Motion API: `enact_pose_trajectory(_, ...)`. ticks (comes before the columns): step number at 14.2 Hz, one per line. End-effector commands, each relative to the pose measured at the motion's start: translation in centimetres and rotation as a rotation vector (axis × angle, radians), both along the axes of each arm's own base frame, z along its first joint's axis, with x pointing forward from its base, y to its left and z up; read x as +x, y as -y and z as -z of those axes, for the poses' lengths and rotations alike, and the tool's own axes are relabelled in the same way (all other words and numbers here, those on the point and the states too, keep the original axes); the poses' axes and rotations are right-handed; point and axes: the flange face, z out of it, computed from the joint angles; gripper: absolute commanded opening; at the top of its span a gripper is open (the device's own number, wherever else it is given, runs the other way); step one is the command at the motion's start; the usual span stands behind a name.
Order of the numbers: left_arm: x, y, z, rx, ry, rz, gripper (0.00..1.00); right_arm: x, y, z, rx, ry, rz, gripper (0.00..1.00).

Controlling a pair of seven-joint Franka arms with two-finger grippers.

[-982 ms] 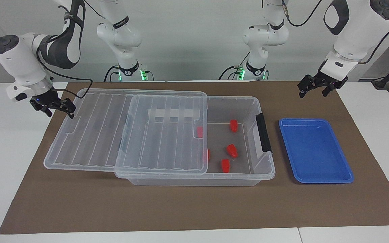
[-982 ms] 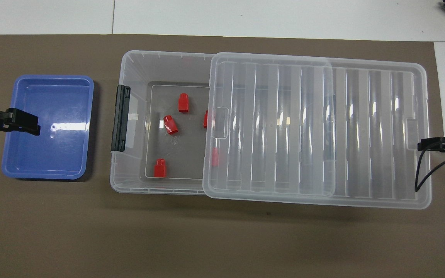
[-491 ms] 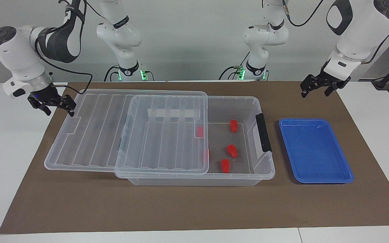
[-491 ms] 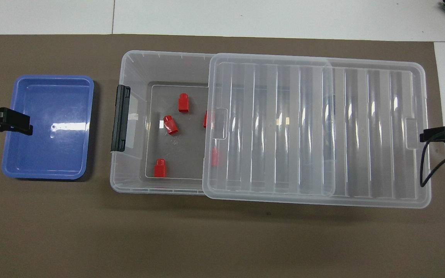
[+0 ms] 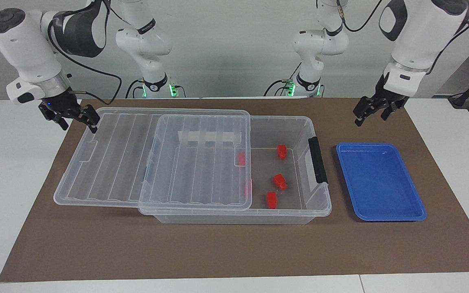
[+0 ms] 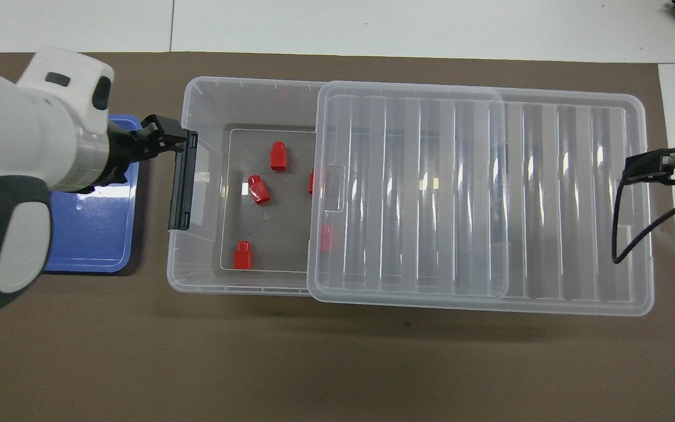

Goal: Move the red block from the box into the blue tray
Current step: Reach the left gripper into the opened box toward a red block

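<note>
The clear box (image 5: pixel 283 217) (image 6: pixel 203 99) sits mid-table, its ribbed lid (image 5: pixel 157 162) (image 6: pixel 478 193) slid toward the right arm's end. Three red blocks (image 5: pixel 280 181) (image 6: pixel 258 189) lie in the uncovered part, and two more show through the lid's edge (image 6: pixel 326 237). The blue tray (image 5: pixel 381 183) (image 6: pixel 88 234) lies beside the box at the left arm's end, with nothing in it. My left gripper (image 5: pixel 371 112) (image 6: pixel 164 140) hangs open over the gap between tray and box. My right gripper (image 5: pixel 75 116) (image 6: pixel 645 167) hangs open over the lid's end edge. Neither gripper holds anything.
A black latch (image 5: pixel 318 159) (image 6: pixel 183 179) closes off the box's end facing the tray. A brown mat (image 5: pixel 218 252) covers the table under everything. In the overhead view the left arm's forearm covers much of the tray.
The left gripper has swung from over the tray toward the box's latch end. The right gripper has risen and shifted along the lid's end edge. Box, lid and blocks have not moved.
</note>
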Motion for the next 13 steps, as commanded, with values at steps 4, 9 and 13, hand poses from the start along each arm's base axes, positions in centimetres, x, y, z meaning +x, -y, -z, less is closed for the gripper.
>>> enact_pose_trajectory(4, 1.3, 5.9, 9.7, -0.088, 0.056, -0.165, 1.0, 1.4, 0.5, -0.9, 0.07, -0.038, 0.132, 1.0)
enact_pose_trajectory(9, 2.1, 7.1, 15.5, -0.098, 0.059, -0.21, 0.91, 0.3, -0.3, 0.3, 0.057, -0.077, 0.111, 1.0)
enact_pose_trajectory(13, 0.2, 8.8, 21.7, 0.069, 0.038, -0.063, 0.89, -1.6, -0.4, 1.3, 0.056, -0.106, 0.112, 1.0)
